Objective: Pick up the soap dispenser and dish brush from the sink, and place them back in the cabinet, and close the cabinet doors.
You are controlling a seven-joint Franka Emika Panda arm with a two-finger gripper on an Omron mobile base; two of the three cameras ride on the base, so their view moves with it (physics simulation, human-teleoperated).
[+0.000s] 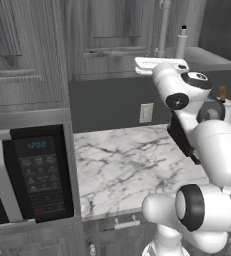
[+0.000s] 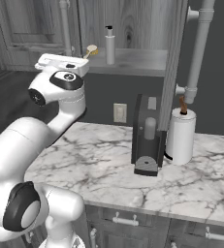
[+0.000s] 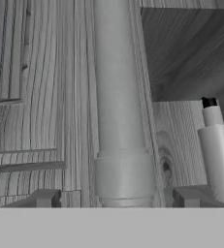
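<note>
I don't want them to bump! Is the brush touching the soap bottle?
Apart. The right base view shows a strip of grey shelf between the dish brush and the soap dispenser.

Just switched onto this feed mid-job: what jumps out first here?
The white arm reaches up to the open cabinet, its gripper straddling a thick white vertical pipe. The soap dispenser stands upright on the shelf with the dish brush to its left. Below, a black coffee machine and a white cylinder sit on the marble counter.
</note>
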